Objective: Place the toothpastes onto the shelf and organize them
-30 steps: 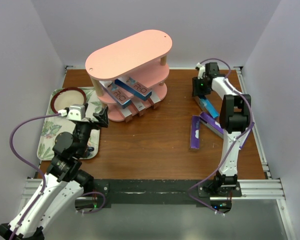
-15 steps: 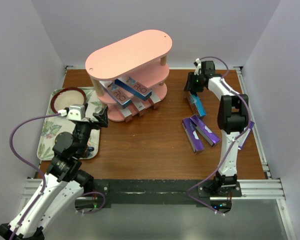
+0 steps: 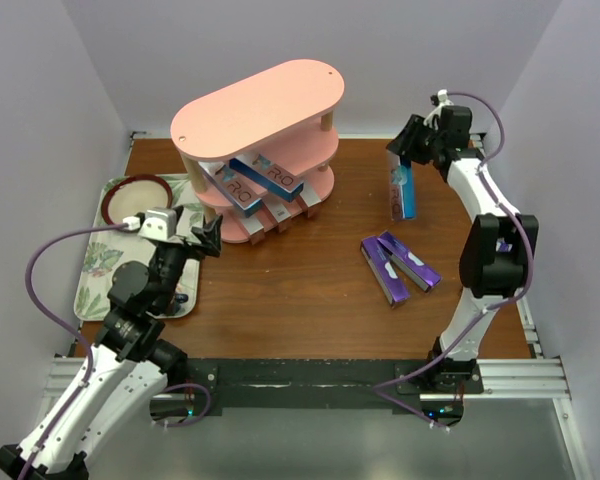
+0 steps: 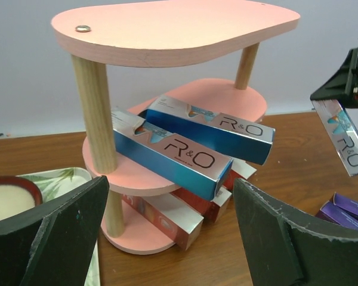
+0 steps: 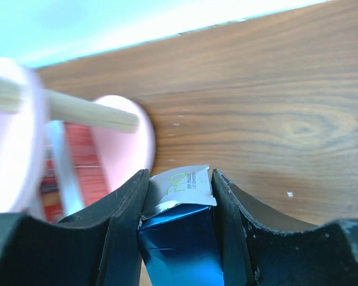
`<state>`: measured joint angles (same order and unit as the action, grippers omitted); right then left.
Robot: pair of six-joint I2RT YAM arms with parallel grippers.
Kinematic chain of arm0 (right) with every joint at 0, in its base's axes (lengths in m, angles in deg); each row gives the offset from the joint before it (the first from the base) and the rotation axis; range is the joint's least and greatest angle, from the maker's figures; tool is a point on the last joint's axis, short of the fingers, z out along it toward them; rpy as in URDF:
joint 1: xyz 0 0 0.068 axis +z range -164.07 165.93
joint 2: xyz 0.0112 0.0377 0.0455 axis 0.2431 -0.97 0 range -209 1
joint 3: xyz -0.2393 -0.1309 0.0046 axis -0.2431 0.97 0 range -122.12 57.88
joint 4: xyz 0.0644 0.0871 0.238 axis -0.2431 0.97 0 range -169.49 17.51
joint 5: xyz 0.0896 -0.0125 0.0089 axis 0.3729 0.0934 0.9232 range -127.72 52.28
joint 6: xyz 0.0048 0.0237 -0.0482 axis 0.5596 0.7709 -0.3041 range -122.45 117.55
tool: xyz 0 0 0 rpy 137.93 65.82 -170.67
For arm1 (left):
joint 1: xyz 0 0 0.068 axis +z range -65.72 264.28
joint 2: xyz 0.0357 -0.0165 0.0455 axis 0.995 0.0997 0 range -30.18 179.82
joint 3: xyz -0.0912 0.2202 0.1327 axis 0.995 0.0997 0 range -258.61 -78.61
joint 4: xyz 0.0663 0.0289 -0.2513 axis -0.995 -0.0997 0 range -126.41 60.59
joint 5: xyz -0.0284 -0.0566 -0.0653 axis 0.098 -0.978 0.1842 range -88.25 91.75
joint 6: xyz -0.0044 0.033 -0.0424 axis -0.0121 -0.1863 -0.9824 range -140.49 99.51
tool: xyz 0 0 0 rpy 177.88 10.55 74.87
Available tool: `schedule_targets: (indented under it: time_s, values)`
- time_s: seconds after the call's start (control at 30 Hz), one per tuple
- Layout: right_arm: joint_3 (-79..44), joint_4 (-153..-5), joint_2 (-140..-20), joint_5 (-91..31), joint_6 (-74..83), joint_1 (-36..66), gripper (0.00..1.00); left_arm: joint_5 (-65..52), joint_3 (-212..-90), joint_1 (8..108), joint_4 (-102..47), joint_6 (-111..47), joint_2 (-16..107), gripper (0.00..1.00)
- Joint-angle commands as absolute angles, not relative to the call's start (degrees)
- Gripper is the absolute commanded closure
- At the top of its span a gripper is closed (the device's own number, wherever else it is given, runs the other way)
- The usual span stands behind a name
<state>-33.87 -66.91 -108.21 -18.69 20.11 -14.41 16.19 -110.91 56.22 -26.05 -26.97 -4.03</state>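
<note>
Toothpaste count: two blue boxes (image 4: 176, 156) lettered "R&O" lie side by side on the middle tier of the pink shelf (image 3: 260, 105), upper left of centre in the top view. Red-and-white boxes (image 4: 185, 217) sit on the lowest tier — number not determinable. Two purple boxes (image 3: 398, 266) lie touching on the table (image 3: 310, 310), right of centre. Right gripper (image 3: 408, 152) pinches a third blue box (image 3: 403, 192) — same lettering — hanging end-down at upper right, apart from the shelf. Left gripper (image 3: 205, 238) is spread wide, holding nothing.

shelf (image 4: 167, 30) mid tier: two blue toothpastes (image 4: 173, 152) | bottom: red toothpastes (image 4: 206, 208) | left hand (image 4: 171, 182) wide apart
</note>
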Motion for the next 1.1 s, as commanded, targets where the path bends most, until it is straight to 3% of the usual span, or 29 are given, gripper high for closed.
schedule_targets:
  time_s: [0.0,0.27,0.63,0.9,1.07]
  values:
    - [-29.4,-73.2,-101.8,-12.2,25.8,-13.9,0.79,9.7,-112.1,56.8,-23.4,-27.6,-2.9,0.10]
    - [-15.3,-85.2,-89.6,-1.3,35.8,-13.4,0.79,-3.8,-113.7,56.8,-22.4,-28.1,1.3,0.07]
    - [0.1,-102.5,-75.1,4.5,50.0,-3.7,0.78,-27.8,-117.1,56.2,-11.9,-49.2,14.7,0.01]
    - [5.4,-115.1,-70.4,5.1,61.9,2.4,0.78,-15.8,-117.5,43.7,-6.0,-52.9,20.0,0.00]
    - [6.4,-121.3,-69.7,5.3,67.9,5.5,0.78,-10.6,-116.7,41.4,-1.0,-58.8,23.9,0.00]
